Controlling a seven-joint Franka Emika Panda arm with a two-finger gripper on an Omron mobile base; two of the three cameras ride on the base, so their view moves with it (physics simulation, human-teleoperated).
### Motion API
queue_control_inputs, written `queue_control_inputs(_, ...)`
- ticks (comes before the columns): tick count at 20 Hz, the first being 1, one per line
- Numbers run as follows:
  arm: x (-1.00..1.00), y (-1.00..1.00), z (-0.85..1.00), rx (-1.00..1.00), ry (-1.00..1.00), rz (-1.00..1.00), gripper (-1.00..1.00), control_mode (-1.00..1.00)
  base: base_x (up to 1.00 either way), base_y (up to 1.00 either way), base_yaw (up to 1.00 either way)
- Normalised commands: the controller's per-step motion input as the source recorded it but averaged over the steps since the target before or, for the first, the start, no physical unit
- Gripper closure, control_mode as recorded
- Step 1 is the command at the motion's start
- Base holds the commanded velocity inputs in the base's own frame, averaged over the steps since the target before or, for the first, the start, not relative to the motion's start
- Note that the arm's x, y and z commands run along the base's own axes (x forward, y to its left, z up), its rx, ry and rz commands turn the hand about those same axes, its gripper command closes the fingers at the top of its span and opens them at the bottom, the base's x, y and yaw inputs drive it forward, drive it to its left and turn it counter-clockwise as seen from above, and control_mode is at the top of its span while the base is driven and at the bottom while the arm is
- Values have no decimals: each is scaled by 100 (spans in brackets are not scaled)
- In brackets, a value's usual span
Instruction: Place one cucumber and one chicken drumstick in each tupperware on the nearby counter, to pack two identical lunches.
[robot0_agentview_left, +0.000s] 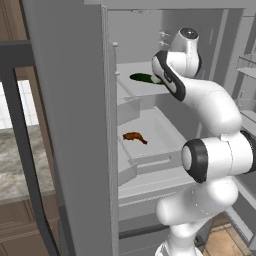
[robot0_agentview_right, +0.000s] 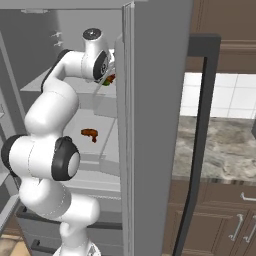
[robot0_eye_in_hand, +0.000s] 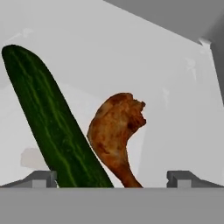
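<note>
On the upper fridge shelf (robot0_agentview_left: 131, 86) a long dark green cucumber (robot0_eye_in_hand: 52, 127) lies just beside a chicken drumstick (robot0_eye_in_hand: 114, 133). The gripper (robot0_eye_in_hand: 112, 177) hangs right over them, fingers spread wide, holding nothing. A second drumstick (robot0_agentview_left: 135, 137) lies alone on the shelf below (robot0_agentview_left: 165, 137). The marbled tabletop (robot0_agentview_right: 220, 145) runs outside the fridge door (robot0_agentview_right: 155, 125).

Open grey fridge (robot0_agentview_left: 75, 125) around the gripper, shelves (robot0_agentview_left: 160, 135) below it, tiled wall (robot0_agentview_right: 220, 95) off to its right
</note>
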Motion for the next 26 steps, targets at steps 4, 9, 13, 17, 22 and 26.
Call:
queue_control_inputs(4,-4,0,-2,-1,1,0,-100,-100,0,0,0)
queue_control_inputs(9,0,0,7,0,1,0,-100,-100,0,0,0)
queue_control_inputs(13,-12,-17,0,0,6,0,-100,-100,0,0,0)
queue_control_inputs(17,-24,-22,0,0,7,0,-100,-100,0,0,0)
queue_control_inputs(22,0,-7,-3,-1,9,3,-100,-100,0,0,0)
queue_control_inputs(26,11,2,-19,-4,5,2,-100,-100,0,0,0)
